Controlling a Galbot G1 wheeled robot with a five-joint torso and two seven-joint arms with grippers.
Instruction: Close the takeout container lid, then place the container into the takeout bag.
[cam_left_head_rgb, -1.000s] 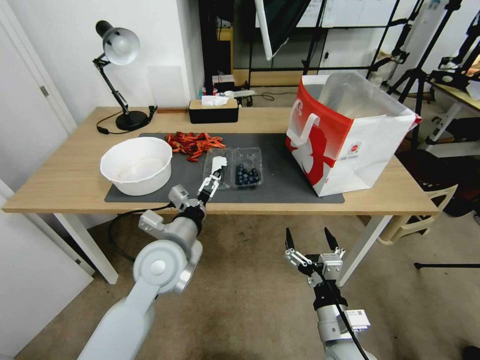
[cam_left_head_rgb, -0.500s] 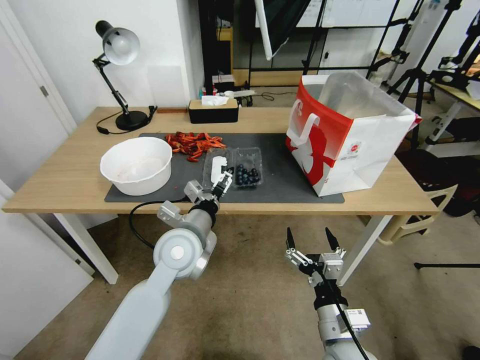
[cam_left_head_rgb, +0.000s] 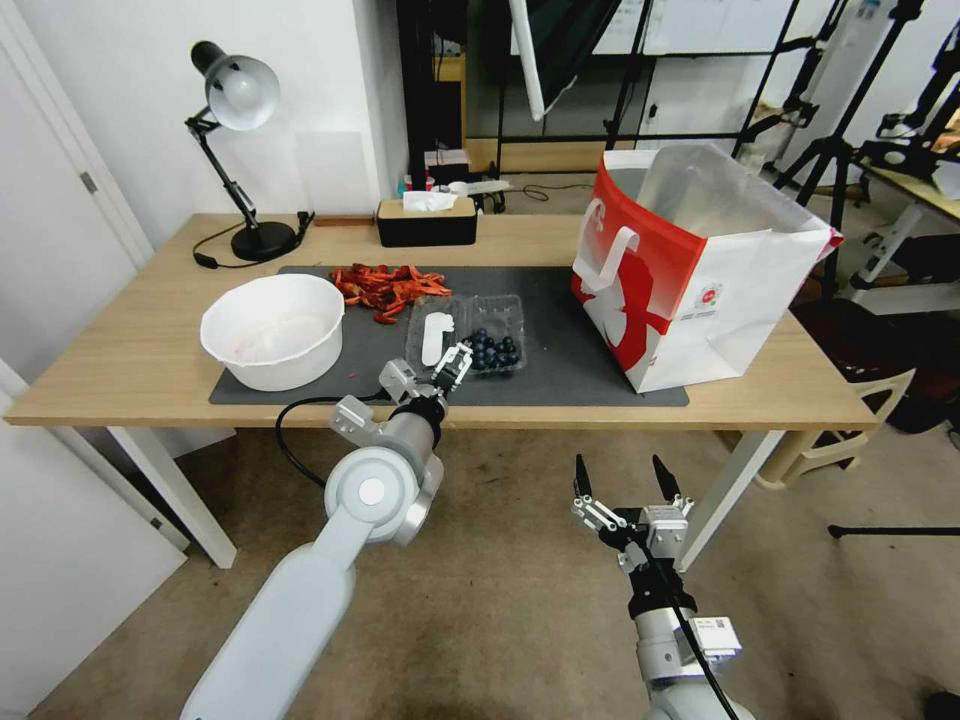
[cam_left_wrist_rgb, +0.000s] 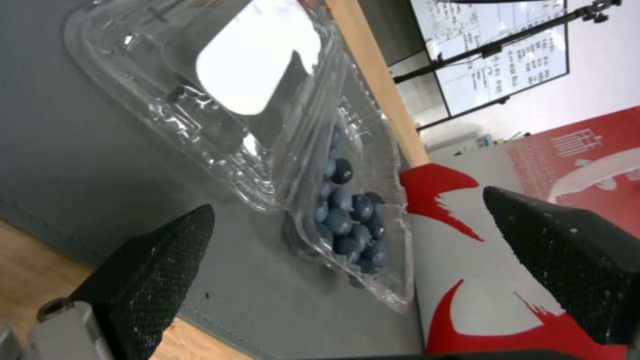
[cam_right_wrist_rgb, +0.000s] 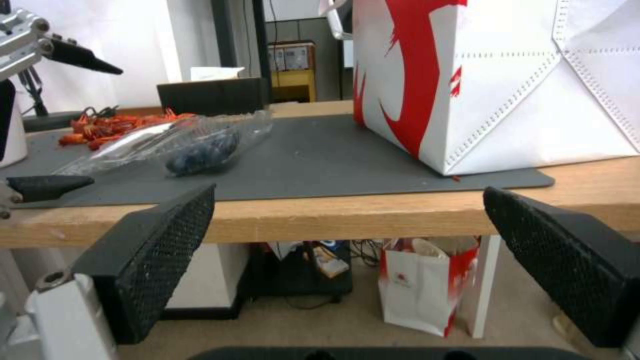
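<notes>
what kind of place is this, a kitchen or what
Probably a lab or studio room, not a kitchen: a wooden table set up like a test bench, tripods and stands behind it, and a desk lamp at the table's far left corner.

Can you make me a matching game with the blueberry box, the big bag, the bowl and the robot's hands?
Things:
1. takeout container
2. takeout bag
3. white bowl
4. right end effector

Descriptions:
A. open, below the table edge
B. on the mat's left end
C. red and white, standing open
D. lid folded open, berries inside

Pairs: 1-D, 2-C, 3-B, 4-A
</notes>
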